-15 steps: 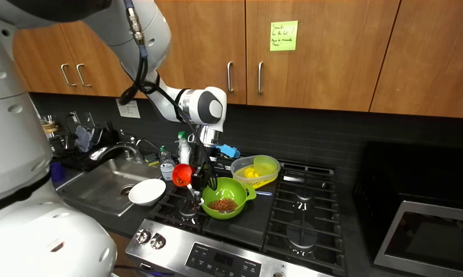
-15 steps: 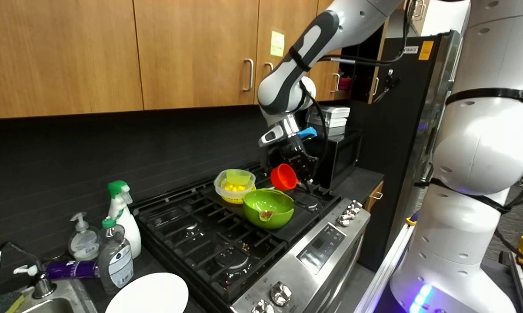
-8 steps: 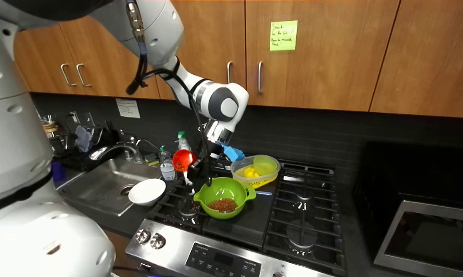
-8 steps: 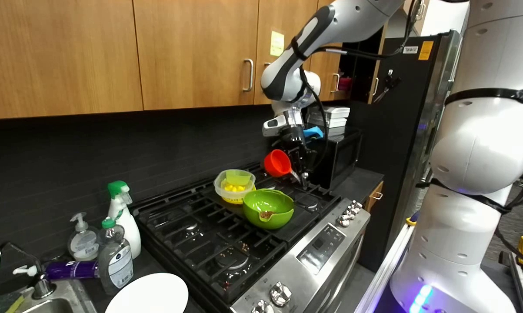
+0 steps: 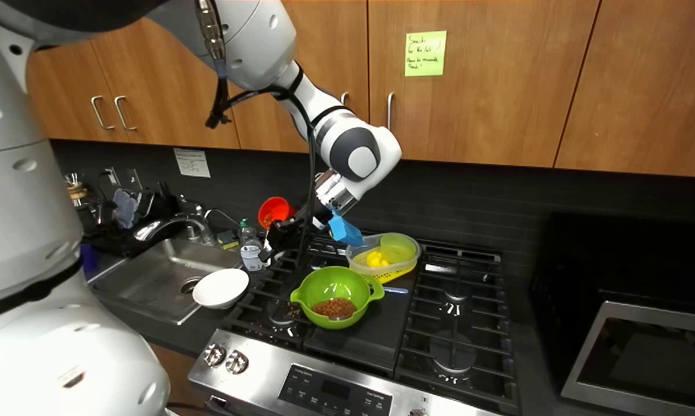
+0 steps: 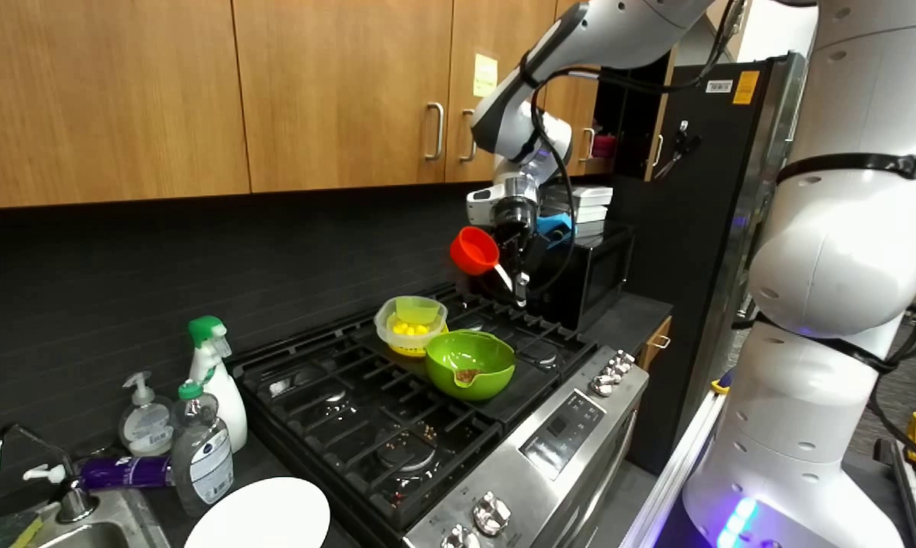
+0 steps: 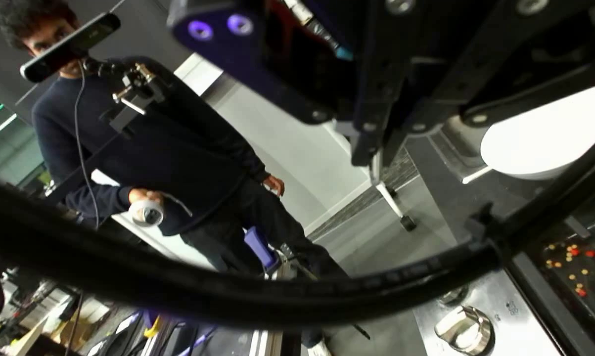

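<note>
My gripper is shut on the white handle of a red measuring cup. In both exterior views the cup hangs in the air above the stove, its mouth tilted, with some reddish flakes inside. Lower down, a green bowl with a pour spout rests on the stove's middle plate, reddish-brown flakes at its bottom. Behind that bowl stands a clear container with yellow things in it. In the wrist view the dark frame of my gripper shows at the top; the cup cannot be made out there.
A white dish sits between sink and stove. Loose flakes lie around a burner. A soap bottle and a spray bottle stand by the sink. A black cable crosses the wrist view; a person stands beyond.
My gripper has risen with the red cup, away from the green bowl. The forearm has swung and tilted as it lifted. Bowl and containers have stayed in place.
</note>
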### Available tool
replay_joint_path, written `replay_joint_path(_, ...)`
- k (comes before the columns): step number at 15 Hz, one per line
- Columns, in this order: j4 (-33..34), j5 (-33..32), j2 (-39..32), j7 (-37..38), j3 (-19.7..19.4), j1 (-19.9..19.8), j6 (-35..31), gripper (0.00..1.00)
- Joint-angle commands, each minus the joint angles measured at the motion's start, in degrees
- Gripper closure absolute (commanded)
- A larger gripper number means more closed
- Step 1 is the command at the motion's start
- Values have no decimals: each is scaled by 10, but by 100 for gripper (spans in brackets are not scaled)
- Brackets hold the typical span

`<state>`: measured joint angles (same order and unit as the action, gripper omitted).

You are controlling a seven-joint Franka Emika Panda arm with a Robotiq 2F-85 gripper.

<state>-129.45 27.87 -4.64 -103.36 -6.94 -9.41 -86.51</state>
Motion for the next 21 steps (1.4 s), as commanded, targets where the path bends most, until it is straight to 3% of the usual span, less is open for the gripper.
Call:
replay_joint_path(1,12,41,-9,49,-15,-12,31,99)
replay_joint_path(7,-4,92,-53,84,-39,-40,46,99)
replay_joint_path(14,31,156,-160,73,-30,-56,61,99)
replay_joint_path(17,55,161,-205,71,-35,-67,55,99)
replay_joint_path(21,84,133,-211,56,-53,-97,53,99)
